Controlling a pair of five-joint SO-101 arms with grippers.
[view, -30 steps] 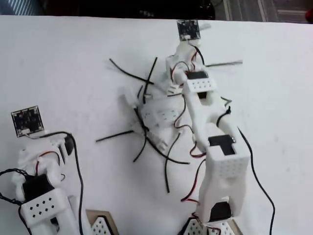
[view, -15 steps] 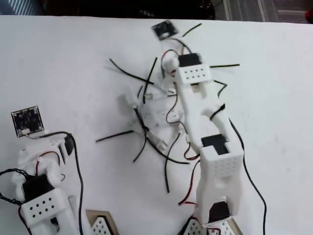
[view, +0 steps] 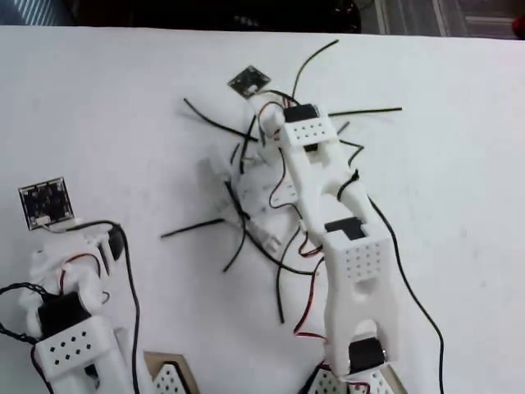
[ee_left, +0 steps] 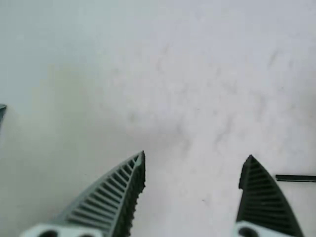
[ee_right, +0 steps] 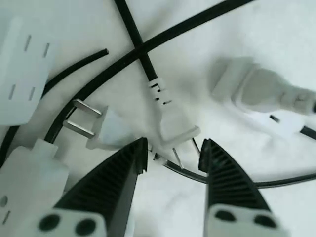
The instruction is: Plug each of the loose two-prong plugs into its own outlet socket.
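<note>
**Obs:** Right side first. Your right gripper (ee_right: 174,148) is spread apart with nothing in it. It hangs just over a white two-prong plug (ee_right: 170,129), whose prongs point into the gap between the jaws. The outlet strip (ee_right: 22,69) lies near, slots up, in the middle of the tangle.

**Op:** Risks from here?

**Obs:** Three, all judgement.
1. Black cables (ee_right: 123,59) cross right by that plug. Close too low and you could pinch a cable with the body and drag the whole knot.
2. Close on the prongs and nothing is left free to insert.
3. A second plug (ee_right: 96,129) lies just beside the first, and a jaw could knock it or the strip askew.

**Op:** Left side?

**Obs:** Your left gripper (ee_left: 196,163) is likewise parted and empty above bare table (ee_left: 197,74), well apart from the tangle. One cable end (ee_left: 296,178) lies near a finger.

**Op:** Room to move?

**Obs:** In the high view there is wide bare surface between the two arms' sides and beyond the right arm (view: 328,164). The far table edge is well beyond that arm's wrist, so you have some margin that way. I would advise lifting straight up before carrying anything.
</note>
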